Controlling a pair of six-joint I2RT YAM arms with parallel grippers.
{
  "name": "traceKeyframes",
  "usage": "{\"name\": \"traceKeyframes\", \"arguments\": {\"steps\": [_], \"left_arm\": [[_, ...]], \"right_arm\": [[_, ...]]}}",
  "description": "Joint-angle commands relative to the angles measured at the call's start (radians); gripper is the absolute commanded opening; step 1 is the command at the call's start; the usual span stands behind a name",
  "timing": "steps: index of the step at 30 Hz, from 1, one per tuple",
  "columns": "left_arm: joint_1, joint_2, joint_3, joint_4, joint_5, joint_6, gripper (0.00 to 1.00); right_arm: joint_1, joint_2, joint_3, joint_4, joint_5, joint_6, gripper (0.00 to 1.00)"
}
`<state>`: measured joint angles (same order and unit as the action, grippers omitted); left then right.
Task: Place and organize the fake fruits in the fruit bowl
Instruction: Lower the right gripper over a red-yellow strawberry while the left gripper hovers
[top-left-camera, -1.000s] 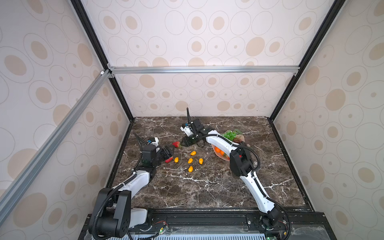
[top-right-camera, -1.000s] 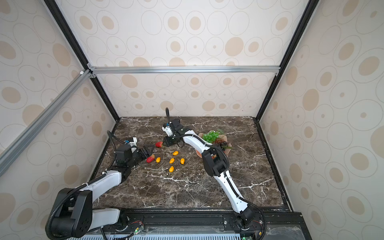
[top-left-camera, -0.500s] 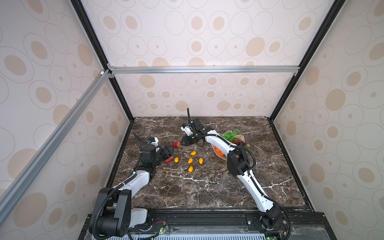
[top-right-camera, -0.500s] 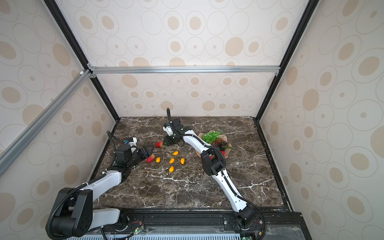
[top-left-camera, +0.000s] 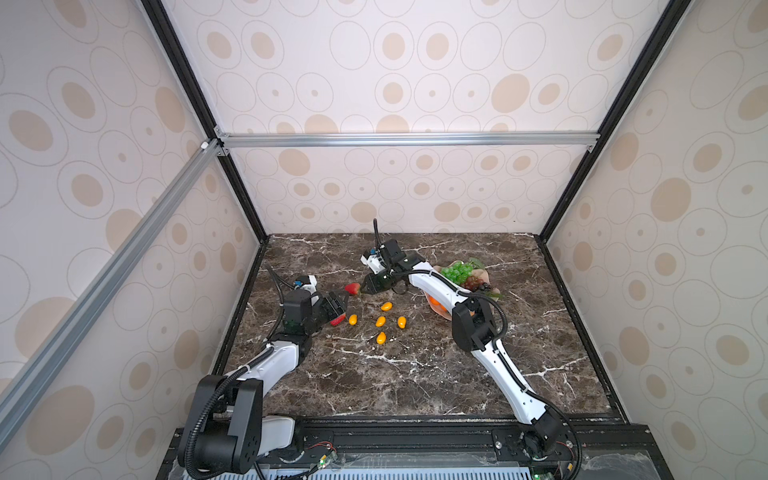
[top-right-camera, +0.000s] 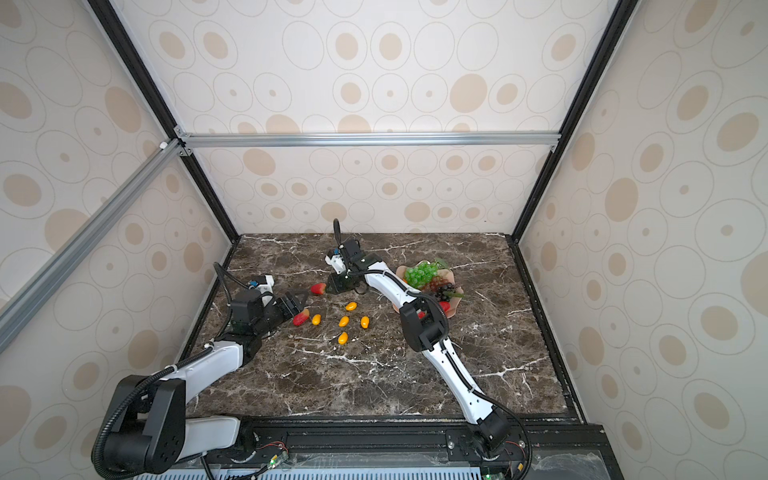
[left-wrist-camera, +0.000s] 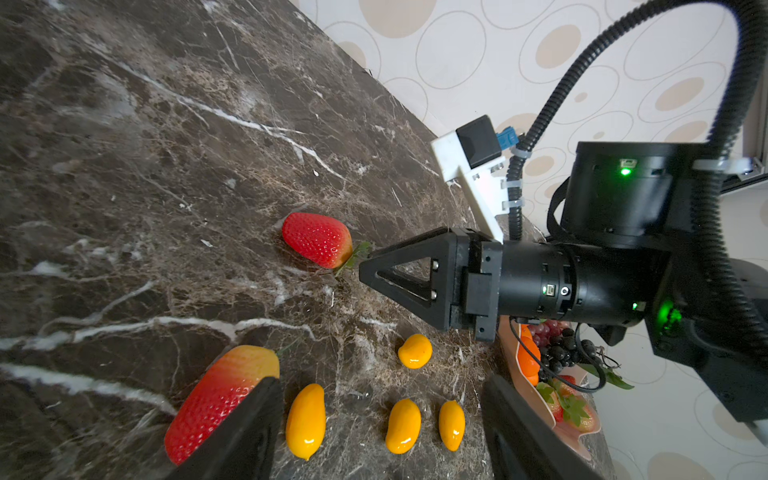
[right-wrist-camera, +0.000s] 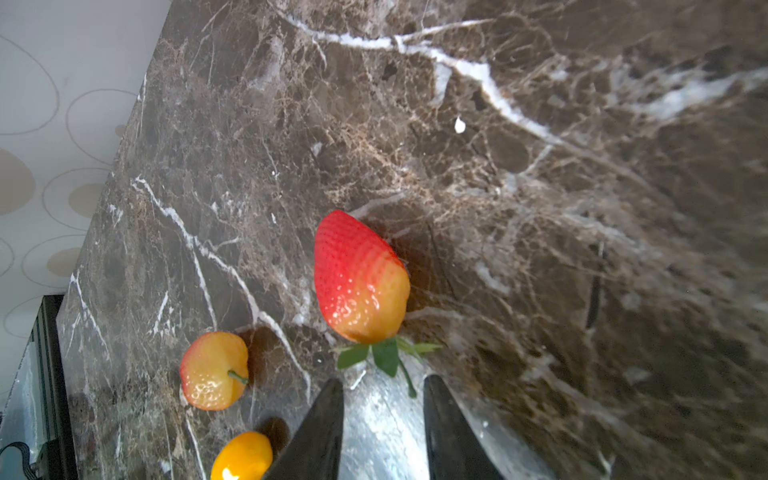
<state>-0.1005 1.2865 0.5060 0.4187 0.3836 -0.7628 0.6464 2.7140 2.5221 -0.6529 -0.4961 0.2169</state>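
Since a second ago the right arm (top-left-camera: 473, 328) has edged its elbow toward 9 o'clock. The right gripper (right-wrist-camera: 384, 384) stays beside the strawberry (top-left-camera: 352, 288). This fruit lies on the table (top-left-camera: 415, 374), well apart from the bowl (top-left-camera: 483, 274) at 3 o'clock. Its long axis runs 9 to 3, with the tip at 9 and the leaves at 3. The right gripper's fingers stand slightly apart around the stem, not pinching. The left gripper (left-wrist-camera: 380, 384) is spread wide above the kumquats (top-left-camera: 380, 321), with a second strawberry (left-wrist-camera: 216, 403) outside one finger.

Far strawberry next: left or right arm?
Right. The right gripper points at the leafy end of the far strawberry, jaws apart with its stem between them, and the fruit bowl is on that arm's side. The left gripper is open beside the near strawberry, farther from the bowl.
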Motion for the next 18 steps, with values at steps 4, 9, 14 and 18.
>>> {"name": "traceKeyframes", "arguments": {"steps": [4,9,14,18], "left_arm": [[0.01,0.002,-0.006,0.03,0.008,-0.003,0.76],[0.01,0.002,-0.006,0.033,0.009,-0.005,0.76],[0.011,0.003,-0.006,0.035,0.011,-0.007,0.76],[0.011,0.004,-0.006,0.037,0.013,-0.006,0.76]], "right_arm": [[-0.001,0.033,0.035,-0.017,-0.012,0.003,0.32],[-0.002,0.042,0.041,-0.019,-0.012,0.004,0.31],[-0.002,0.048,0.044,-0.021,-0.012,0.005,0.31],[-0.002,0.05,0.046,-0.019,-0.016,0.01,0.31]]}}
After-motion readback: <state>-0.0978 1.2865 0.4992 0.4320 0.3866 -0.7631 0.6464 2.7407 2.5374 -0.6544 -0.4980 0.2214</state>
